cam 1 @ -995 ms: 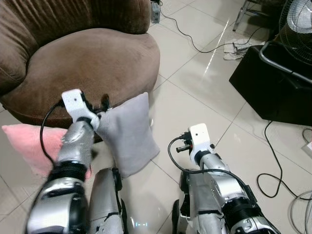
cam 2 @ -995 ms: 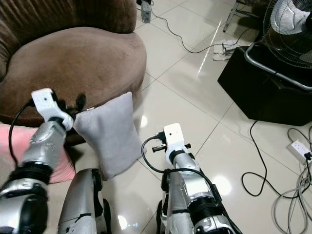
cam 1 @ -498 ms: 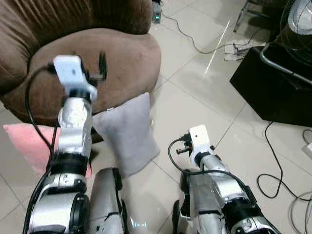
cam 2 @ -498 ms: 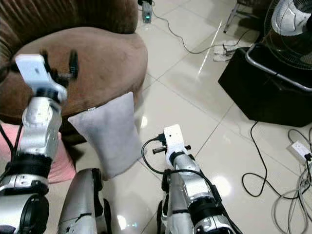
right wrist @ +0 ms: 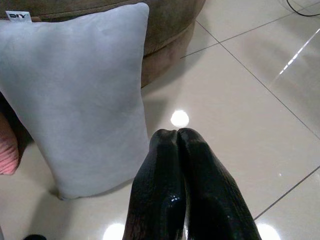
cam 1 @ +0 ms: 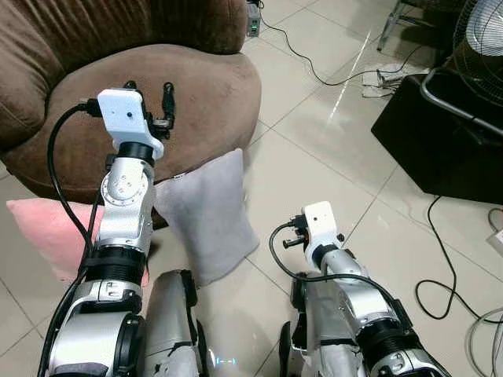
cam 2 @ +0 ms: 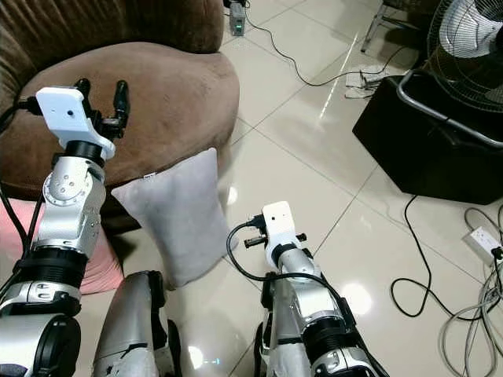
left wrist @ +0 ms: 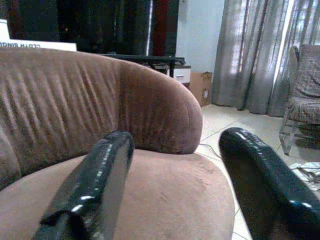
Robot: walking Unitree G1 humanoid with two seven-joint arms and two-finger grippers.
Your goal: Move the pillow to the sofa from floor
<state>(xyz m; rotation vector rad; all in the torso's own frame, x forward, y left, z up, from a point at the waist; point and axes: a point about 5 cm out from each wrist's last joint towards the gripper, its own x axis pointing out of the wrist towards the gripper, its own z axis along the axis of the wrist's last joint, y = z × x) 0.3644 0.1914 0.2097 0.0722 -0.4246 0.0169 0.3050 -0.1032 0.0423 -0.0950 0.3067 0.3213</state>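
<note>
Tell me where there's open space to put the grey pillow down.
The brown sofa seat is bare ahead of the open left pincer, out to its rounded front edge. The tiles between sofa and black box are free too. It is crowded where the grey pillow and pink pillow stand.

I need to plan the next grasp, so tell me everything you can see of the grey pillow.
The grey pillow is rectangular, soft and plain, of a smooth fabric, with a small white tag at one upper corner. It stands upright and tilted on the tiled floor, leaning against the brown sofa; a pink pillow lies beside it. No gripper touches it.
</note>
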